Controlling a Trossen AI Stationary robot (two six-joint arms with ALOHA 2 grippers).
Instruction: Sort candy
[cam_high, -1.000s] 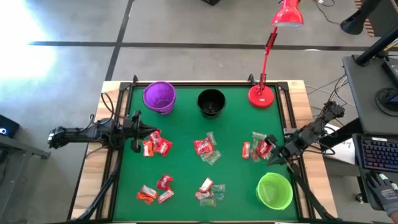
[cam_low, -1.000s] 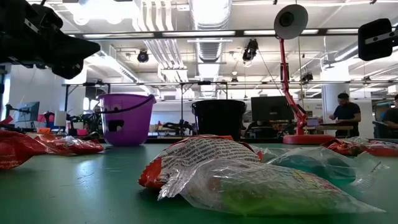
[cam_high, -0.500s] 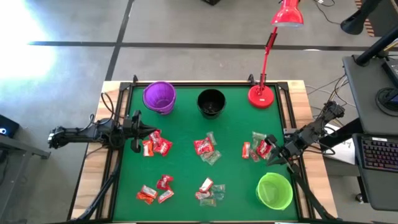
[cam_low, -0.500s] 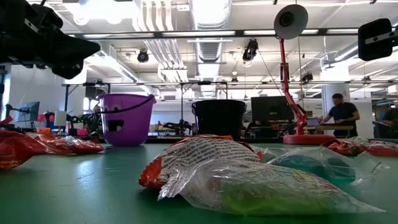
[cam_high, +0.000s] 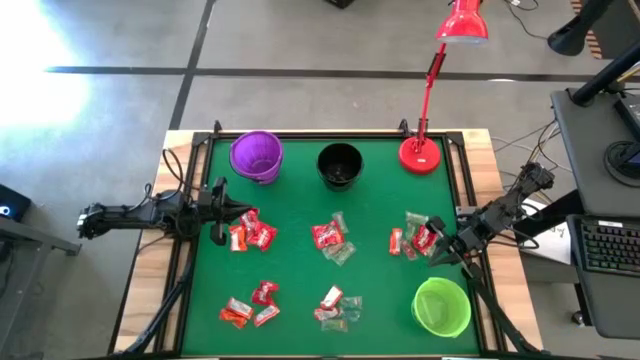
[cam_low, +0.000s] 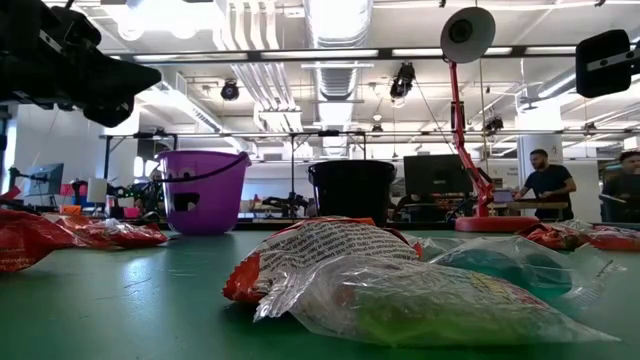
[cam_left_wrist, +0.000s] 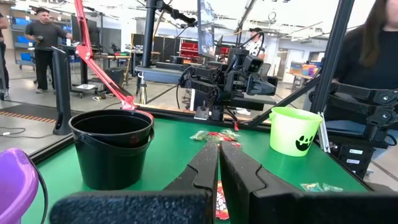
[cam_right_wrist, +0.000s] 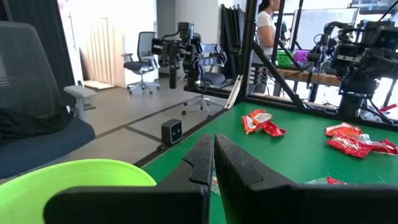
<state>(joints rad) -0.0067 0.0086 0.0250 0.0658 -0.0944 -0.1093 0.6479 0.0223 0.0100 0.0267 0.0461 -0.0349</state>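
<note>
- You see candy (cam_high: 331, 240) in small crinkly wrappers, shiny red and clear green, scattered in clusters across the green table (cam_high: 300, 275).
- Both claws, left gripper (cam_high: 240, 211) and right gripper (cam_high: 432, 256), are clenched, empty.

Both arms are showing a dark, matte black finish over slender jointed links. The left end effector (cam_high: 222, 211) is presenting two long, tapering black fingers (cam_left_wrist: 200, 171) with angular, stepped edges. The right end effector (cam_high: 438, 252) is showing matching black fingers (cam_right_wrist: 200, 158). Black cables are running along both arms' bases.
</note>
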